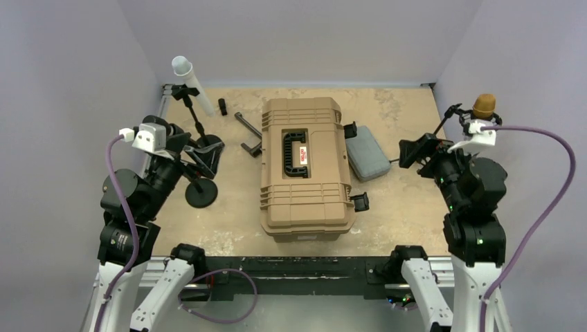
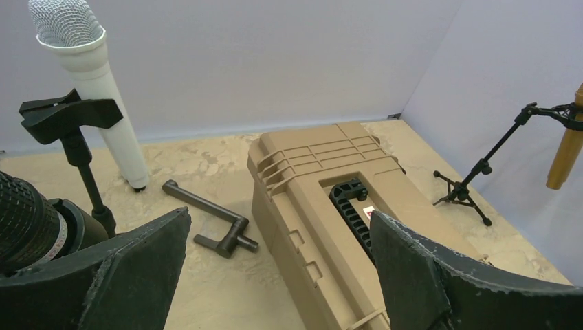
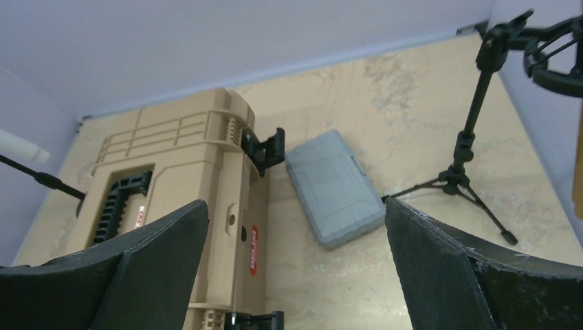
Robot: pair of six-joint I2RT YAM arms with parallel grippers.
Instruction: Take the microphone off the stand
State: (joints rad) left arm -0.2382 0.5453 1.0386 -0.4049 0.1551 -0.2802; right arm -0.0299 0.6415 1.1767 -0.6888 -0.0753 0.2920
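Observation:
A white microphone [image 1: 190, 81] with a mesh head stands tilted at the back left. In the left wrist view the white microphone [image 2: 96, 96] is just behind the black clip [image 2: 69, 113] of a round-based stand [image 1: 201, 194], and its lower end hangs above the table. I cannot tell if the clip holds it. A gold microphone [image 1: 484, 105] hangs in a shock mount [image 2: 555, 112] on a tripod stand [image 3: 462, 155] at the right. My left gripper [image 1: 204, 155] is open and empty near the round base. My right gripper [image 1: 415, 152] is open and empty beside the tripod.
A tan hard case [image 1: 304, 166] with a black handle lies in the middle. A small grey case [image 1: 367, 155] lies to its right. A black L-shaped bar [image 1: 249, 135] and a small black part [image 1: 223, 106] lie to its left. Walls close in on three sides.

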